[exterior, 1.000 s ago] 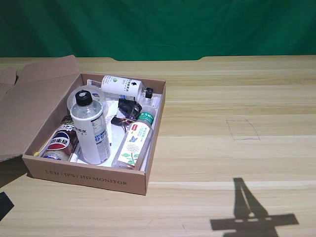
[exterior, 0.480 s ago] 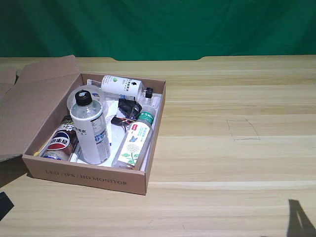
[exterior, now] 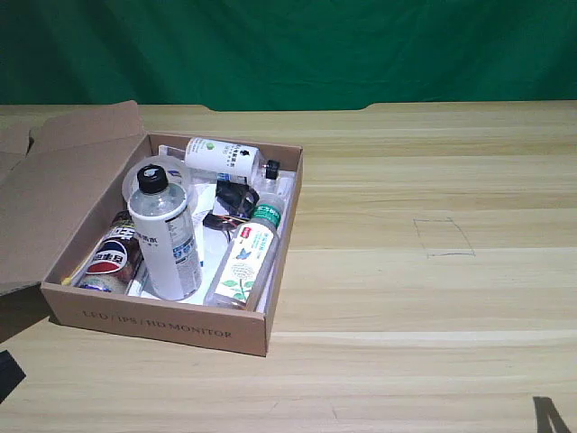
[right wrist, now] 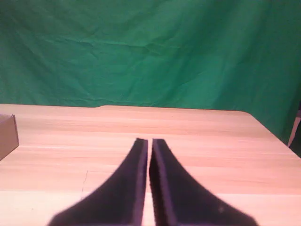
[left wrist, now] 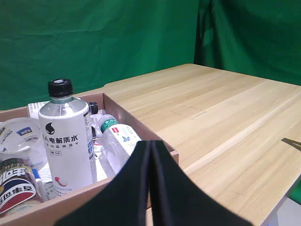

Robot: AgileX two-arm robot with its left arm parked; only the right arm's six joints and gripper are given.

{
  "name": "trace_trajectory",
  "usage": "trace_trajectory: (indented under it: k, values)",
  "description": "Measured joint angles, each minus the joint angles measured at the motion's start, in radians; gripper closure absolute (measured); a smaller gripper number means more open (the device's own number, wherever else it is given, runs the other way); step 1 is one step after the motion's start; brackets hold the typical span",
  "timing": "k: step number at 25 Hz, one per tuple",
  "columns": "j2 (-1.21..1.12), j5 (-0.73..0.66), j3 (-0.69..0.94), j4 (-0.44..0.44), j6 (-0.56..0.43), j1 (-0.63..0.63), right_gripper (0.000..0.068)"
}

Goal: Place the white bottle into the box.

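The white bottle (exterior: 165,236) stands upright inside the box (exterior: 162,323), near its front on the exterior view's left. It has a black cap and a label with blue patches. The left wrist view also shows the white bottle (left wrist: 66,141) behind the box wall (left wrist: 134,118). My right gripper (right wrist: 147,141) is shut with nothing between its fingers, and it hovers over bare wood far from the bottle. Only a corner of the box (right wrist: 7,136) shows in the right wrist view. The gripper itself is outside the exterior view.
In the box lie a clear green-capped bottle (exterior: 245,257), a smaller white bottle (exterior: 221,155) and a Pepsi bottle (exterior: 113,257). A pencilled square (exterior: 444,237) marks the table. A dark shadow (exterior: 550,417) touches the lower right corner. The parked left gripper (left wrist: 150,146) fills the left wrist view's foreground.
The arm's shadow slid from the lower middle of the table toward the exterior view's lower right corner and has almost left the picture. The box and its bottles have not moved.
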Motion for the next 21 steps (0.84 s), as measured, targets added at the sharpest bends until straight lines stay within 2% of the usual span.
trace_trajectory:
  k: [5,21]
  values:
    - [-0.027,-0.035,0.044,-0.002,0.001,0.0,0.068]
    - [-0.029,-0.049,0.046,-0.005,0.003,0.0,0.068]
